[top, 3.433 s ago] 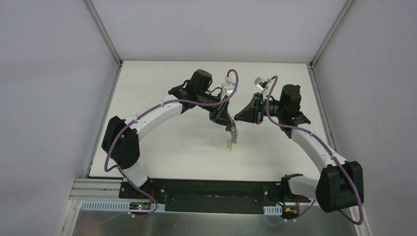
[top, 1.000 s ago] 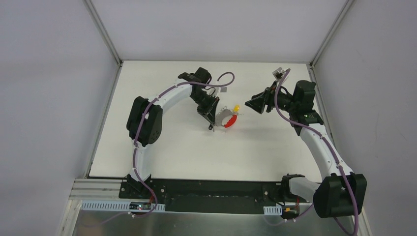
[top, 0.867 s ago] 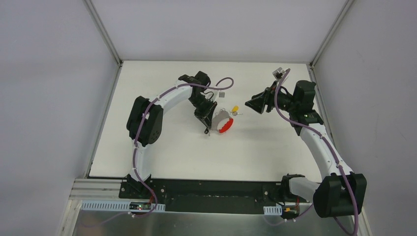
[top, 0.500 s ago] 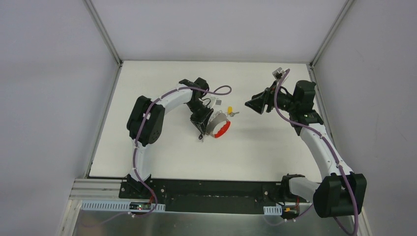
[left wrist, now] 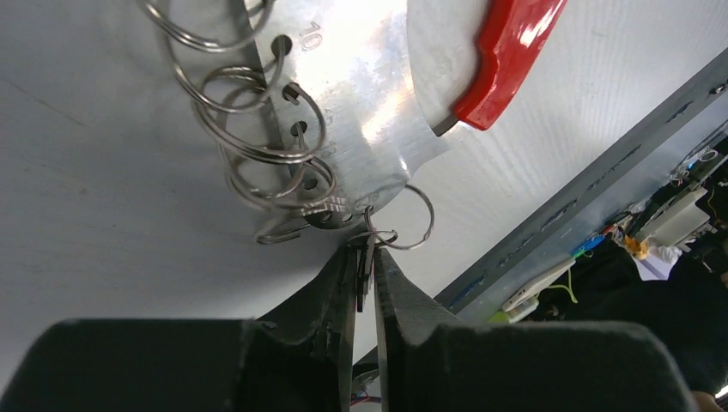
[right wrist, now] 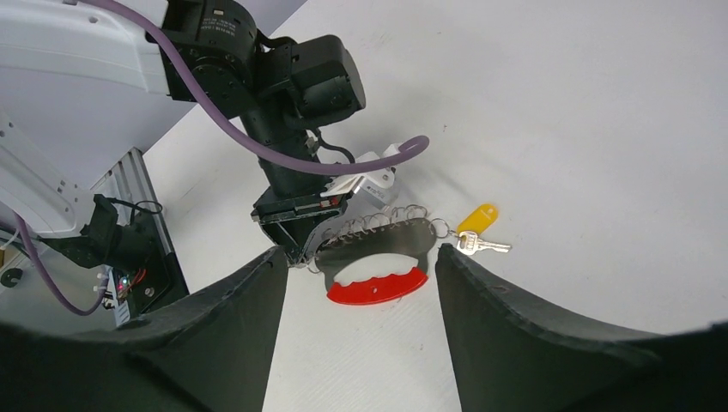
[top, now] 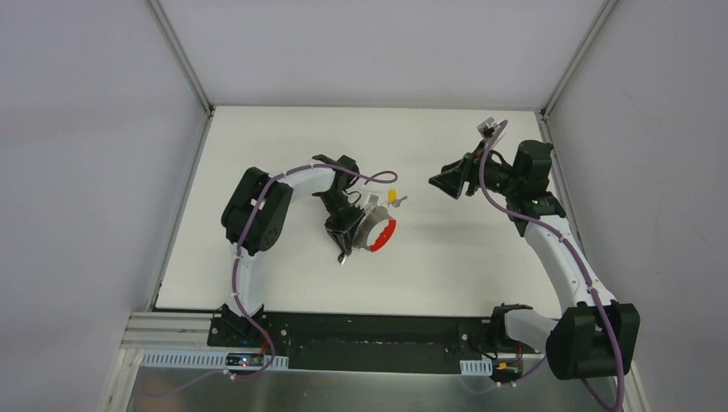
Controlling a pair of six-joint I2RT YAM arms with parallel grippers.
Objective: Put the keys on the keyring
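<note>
Left fingers (left wrist: 330,296) dragged keys (top: 375,230) nearer, leftward

- left arm (top: 296,178): smooth white shells between bulky black joint housings; rounded black motor block at the wrist
- right arm (top: 554,253): the same white shells and black housings; the largest black block sits at the elbow
- purple cable (top: 243,225): runs along the left arm's shell; a matching one (top: 486,190) follows the right arm
- white bracket (right wrist: 371,178): fixed at the left wrist, under the cable's end
- bases (top: 230,323): black, on a long black plate (top: 378,342)
- left tool (left wrist: 365,283): two matte black fingers narrowing to thin tips from one broad black body
- right tool (right wrist: 359,257): two wide matte black fingers with slightly rough edges
</note>
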